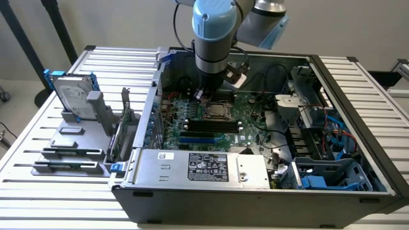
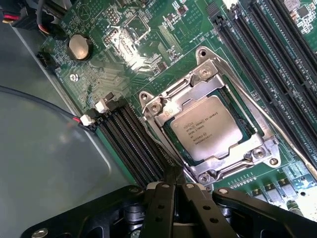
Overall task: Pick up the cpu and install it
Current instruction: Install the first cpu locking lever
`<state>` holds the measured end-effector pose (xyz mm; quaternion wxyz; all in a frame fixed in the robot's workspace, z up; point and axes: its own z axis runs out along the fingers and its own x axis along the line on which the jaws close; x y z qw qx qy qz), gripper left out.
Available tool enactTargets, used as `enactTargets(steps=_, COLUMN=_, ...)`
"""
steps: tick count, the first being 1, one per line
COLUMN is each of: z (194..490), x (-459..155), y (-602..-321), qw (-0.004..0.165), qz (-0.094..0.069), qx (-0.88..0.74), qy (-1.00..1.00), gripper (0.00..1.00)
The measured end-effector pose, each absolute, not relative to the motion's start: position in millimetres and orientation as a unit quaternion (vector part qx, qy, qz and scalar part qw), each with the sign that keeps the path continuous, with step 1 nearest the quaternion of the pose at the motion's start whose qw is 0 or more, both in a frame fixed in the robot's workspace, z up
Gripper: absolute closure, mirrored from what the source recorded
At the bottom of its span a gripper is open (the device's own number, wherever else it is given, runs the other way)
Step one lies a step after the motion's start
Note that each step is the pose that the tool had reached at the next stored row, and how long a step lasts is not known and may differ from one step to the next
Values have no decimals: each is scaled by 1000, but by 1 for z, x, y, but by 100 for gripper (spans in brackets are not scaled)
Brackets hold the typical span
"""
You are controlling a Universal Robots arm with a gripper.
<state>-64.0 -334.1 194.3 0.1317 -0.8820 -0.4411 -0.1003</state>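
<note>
While the cpu sits in its socket at frame centre | your tool hovers just beside it, fingers pressed together, holding nothing | step: seating looks done | next move calls for care near the socket's frame.
</note>
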Motion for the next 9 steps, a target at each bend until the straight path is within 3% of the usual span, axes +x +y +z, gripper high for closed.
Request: enactTargets(steps=9, z=193, x=-57, y=-334, qw=128, qz=-99, qx=-883, qy=-442, gripper=89)
